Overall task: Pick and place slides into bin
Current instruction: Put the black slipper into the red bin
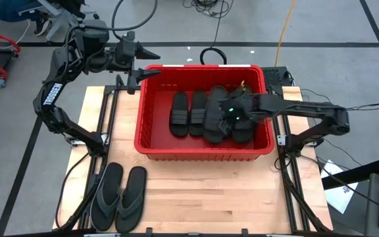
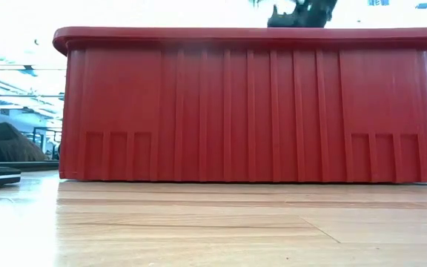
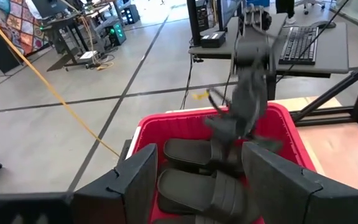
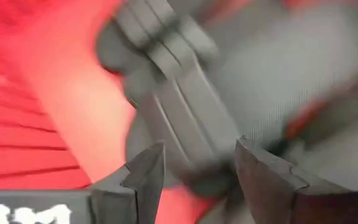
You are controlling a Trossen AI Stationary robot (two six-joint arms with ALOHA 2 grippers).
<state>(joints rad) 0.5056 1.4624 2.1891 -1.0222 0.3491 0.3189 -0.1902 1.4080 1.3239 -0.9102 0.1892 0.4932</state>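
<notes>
over the right half of the bin point(image 1: 151, 146), the right tool point(image 1: 227, 116) hangs low among the slides. its fingers are spread, and the right wrist view shows a ribbed slide point(image 4: 166, 93) just in front of them, apart from both fingers, so i judge it is free and lies in the bin. the picture is smeared, so i cannot say more about contact.

inside the bin i see a row of black slides point(image 1: 206, 113) side by side, their long axes running from the near wall to the far wall. how many exactly i cannot count, because the right arm covers some.

the left tool point(image 1: 141, 74) hovers at the far left corner of the bin, above the rim, also with fingers spread and nothing between them. its wrist view looks across the bin at the slides point(image 3: 197, 186) and the right arm.

two thong slides point(image 1: 118, 196) are not yet in the bin. they lie together on the table point(image 1: 229, 197), at the near left corner, well apart from the bin, with toes pointing toward the near edge and a little to the left.

this pair lies on the left arm's side, so the left tool is the nearer one. i think it must come back toward the near edge and close across the narrow width of one slide, at right angles to its long axis. the right tool would have to cross the whole bin.
</notes>
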